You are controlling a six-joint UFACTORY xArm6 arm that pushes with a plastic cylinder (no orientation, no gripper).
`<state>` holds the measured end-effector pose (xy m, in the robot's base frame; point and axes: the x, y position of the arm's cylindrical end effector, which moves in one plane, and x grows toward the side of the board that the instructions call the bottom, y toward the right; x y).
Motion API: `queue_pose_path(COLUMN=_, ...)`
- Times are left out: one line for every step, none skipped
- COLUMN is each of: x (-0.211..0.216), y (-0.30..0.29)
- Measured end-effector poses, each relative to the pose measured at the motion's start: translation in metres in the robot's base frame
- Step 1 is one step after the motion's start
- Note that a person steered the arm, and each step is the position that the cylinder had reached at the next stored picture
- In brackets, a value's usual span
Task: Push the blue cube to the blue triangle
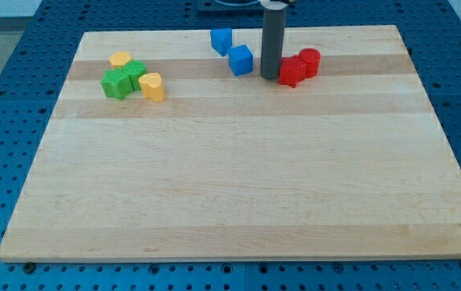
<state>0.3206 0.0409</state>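
The blue cube (241,60) sits near the view's top, a little right of centre. The blue triangle (222,40) lies just up and to the left of it, a small gap apart. My tip (270,77) stands on the board just right of the blue cube, between it and the red blocks. The rod rises straight up from there to the view's top edge.
Two red blocks (299,66) sit right beside my tip on its right. At the view's upper left a cluster holds two green blocks (123,80) and two yellow blocks (152,86). The wooden board (238,186) ends in edges all round over a blue perforated table.
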Motion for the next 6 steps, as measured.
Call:
queue_pose_path(x=0.002, y=-0.027)
queue_pose_path(x=-0.001, y=-0.035)
queue_pose_path(x=-0.01, y=-0.038)
queue_pose_path(x=-0.023, y=-0.046)
queue_pose_path(x=-0.035, y=-0.055)
queue_pose_path(x=-0.035, y=-0.061)
